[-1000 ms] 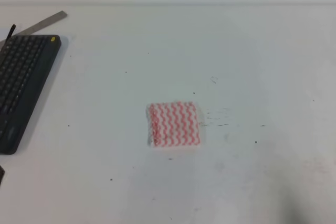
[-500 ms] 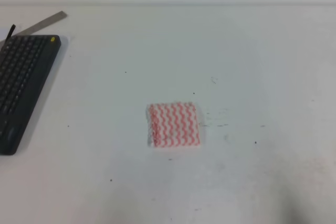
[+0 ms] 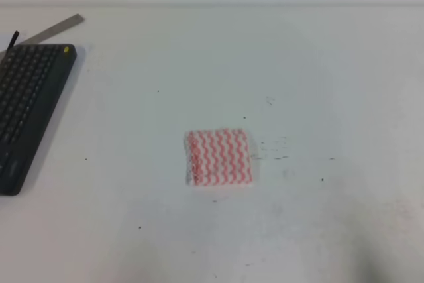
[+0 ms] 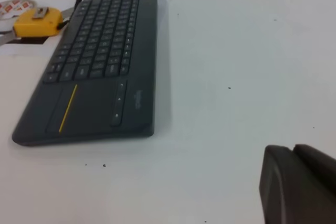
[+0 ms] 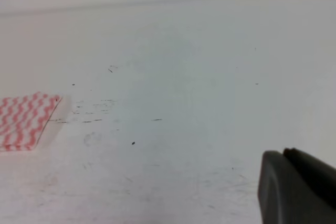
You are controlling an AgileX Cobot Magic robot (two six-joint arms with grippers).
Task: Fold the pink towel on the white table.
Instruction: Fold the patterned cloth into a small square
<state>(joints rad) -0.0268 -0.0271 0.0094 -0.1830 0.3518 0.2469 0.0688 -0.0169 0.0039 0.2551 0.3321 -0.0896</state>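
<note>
Lying folded on the white table (image 3: 318, 64): pink towel (image 3: 219, 158) | keyboard (image 3: 26, 107) far left | both grippers' jaw state: cannot tell

I see a white towel (image 3: 219, 158) with pink-red zigzag stripes, a white table (image 3: 318, 64), a dark grey keyboard (image 3: 26, 107), a yellow tape measure (image 4: 38, 22).

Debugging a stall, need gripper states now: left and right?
Left gripper: only a dark corner shows near the keyboard; cannot tell.
Right gripper: same, away from the pink towel; cannot tell.
</note>
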